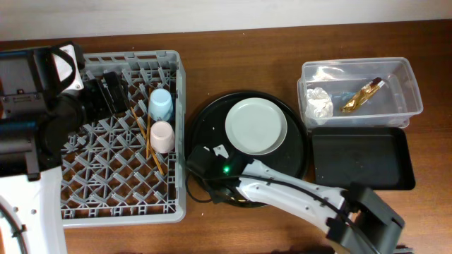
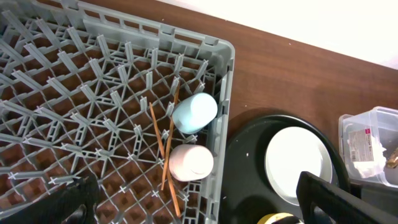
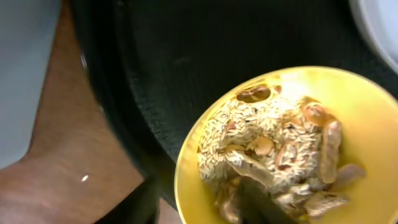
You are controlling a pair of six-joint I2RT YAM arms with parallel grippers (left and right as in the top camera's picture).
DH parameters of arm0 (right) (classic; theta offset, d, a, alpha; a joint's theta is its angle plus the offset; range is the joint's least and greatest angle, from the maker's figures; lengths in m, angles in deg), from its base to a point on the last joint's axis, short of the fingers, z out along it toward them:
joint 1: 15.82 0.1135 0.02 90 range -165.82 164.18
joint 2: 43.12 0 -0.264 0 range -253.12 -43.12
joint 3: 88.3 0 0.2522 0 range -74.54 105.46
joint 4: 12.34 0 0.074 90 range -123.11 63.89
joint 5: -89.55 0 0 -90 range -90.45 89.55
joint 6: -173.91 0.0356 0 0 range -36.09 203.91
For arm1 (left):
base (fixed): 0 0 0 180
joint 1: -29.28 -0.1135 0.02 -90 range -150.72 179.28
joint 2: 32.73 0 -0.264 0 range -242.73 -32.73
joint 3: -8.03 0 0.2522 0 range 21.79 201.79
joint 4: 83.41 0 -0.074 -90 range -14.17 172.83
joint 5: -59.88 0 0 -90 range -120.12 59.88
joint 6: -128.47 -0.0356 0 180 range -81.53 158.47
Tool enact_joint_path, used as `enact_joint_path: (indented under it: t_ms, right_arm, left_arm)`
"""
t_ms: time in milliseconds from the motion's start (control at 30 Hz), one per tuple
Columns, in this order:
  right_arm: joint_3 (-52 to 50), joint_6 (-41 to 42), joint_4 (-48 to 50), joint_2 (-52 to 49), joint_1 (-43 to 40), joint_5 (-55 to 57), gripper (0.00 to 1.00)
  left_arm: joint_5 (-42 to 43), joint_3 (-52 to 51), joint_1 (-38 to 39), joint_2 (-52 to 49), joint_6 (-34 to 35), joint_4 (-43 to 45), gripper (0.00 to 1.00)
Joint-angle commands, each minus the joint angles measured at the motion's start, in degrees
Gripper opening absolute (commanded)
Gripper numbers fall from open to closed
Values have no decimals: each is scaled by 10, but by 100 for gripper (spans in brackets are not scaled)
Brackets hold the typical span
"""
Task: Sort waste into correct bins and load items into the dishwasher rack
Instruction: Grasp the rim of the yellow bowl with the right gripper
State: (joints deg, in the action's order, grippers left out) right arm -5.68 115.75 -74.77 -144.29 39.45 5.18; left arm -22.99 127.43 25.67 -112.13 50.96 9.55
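Note:
The grey dishwasher rack [image 1: 179,85] holds the light-blue cup [image 1: 161,104], the pink cup [image 1: 162,136] and the two chopsticks [image 1: 150,144]. My left gripper [image 1: 111,90] hangs open and empty over the rack's far left; its view shows the blue cup [image 2: 194,113], pink cup [image 2: 191,162] and chopsticks [image 2: 158,140]. My right gripper [image 3: 196,199] straddles the near rim of the yellow bowl [image 3: 199,155], which is full of beige food scraps [image 3: 273,143]. One finger is inside and one outside, with a gap showing. The arm hides the bowl overhead. The pale plate [image 1: 256,125] lies on the round black tray [image 1: 205,123].
The clear tub [image 1: 413,88] at the back right holds the white napkin [image 1: 319,103] and the gold foil wrapper [image 1: 361,96]. The shallow black rectangular tray [image 1: 360,159] lies just in front of it. My right arm crosses the table from the lower right to the round tray.

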Motion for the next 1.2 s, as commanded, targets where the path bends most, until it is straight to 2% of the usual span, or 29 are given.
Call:
enact_joint_path:
  t_ms: [0,100,133,267,800,833,900,933,1000,1167]
  right_arm:
    - [-2,7,1,-16,3,6,30]
    - [-3,6,7,-16,3,6,27]
    - [-9,6,7,-16,3,7,23]
    - [-21,17,5,-16,2,32,21]
    - [-48,17,31,-16,3,0,22]
    - [-51,17,33,-16,3,0,20]
    - [-50,17,33,-15,3,0,12]
    - [-44,17,26,-14,2,0,7]
    - [-19,17,-9,-13,2,0,4]
    - [87,17,-128,-7,2,22,4]
  left_arm:
    - [6,6,-1,0,-1,1,99]
    - [6,6,-1,0,-1,1,99]
    - [6,6,-1,0,-1,1,99]
    - [6,6,-1,0,-1,1,99]
    - [6,6,-1,0,-1,1,99]
    - [6,6,-1,0,-1,1,99]
    - [6,6,-1,0,-1,1,99]
    - [6,6,-1,0,-1,1,99]
    - [6,6,-1,0,-1,1,99]
    - [6,6,-1,0,-1,1,99]
